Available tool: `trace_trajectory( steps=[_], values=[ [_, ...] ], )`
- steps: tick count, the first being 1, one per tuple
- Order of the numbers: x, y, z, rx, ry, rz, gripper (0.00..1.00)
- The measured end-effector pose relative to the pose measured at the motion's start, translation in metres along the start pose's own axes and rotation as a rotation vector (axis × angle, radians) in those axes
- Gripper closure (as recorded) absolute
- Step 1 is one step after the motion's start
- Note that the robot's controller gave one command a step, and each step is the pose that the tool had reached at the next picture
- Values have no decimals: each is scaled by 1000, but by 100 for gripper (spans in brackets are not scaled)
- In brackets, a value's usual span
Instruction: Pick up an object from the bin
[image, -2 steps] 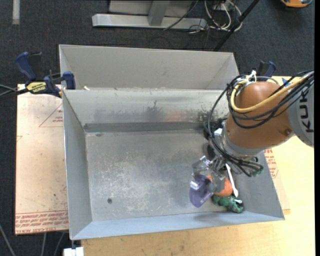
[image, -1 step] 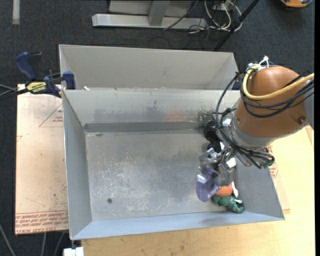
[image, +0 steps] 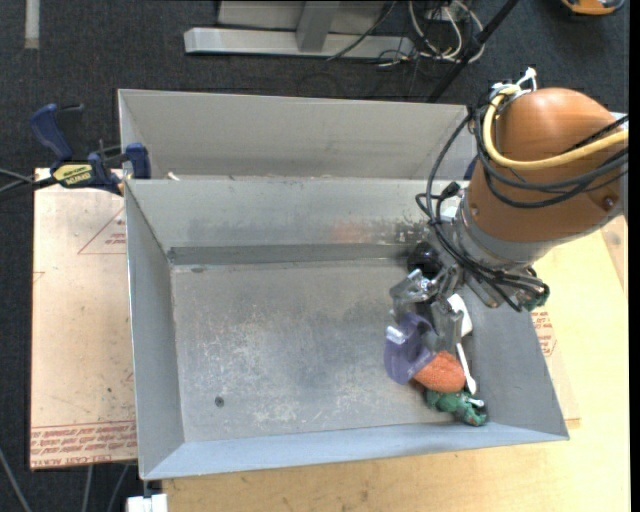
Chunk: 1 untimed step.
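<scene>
In the near right corner of the grey bin (image: 280, 350), a small green toy (image: 458, 405) is being pressed against a rounded orange thing (image: 440, 372), with a thin white stick (image: 464, 362) lying beside them. A purple piece (image: 403, 355), perhaps plastic, is touching the orange thing's left side. Just behind this heap the jaws are being held low over the purple piece, and whether they are open, closed or gripping anything cannot be told.

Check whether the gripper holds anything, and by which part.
Cannot tell. The gripper hangs just above a purple plastic piece and an orange lump at the bin's right.
</scene>
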<state>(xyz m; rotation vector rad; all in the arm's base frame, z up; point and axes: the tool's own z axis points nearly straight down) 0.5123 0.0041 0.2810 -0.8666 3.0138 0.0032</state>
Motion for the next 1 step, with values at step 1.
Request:
trace_trajectory(
  steps=[1],
  values=[
    [0, 0, 0, 0, 0, 0, 100]
  ],
)
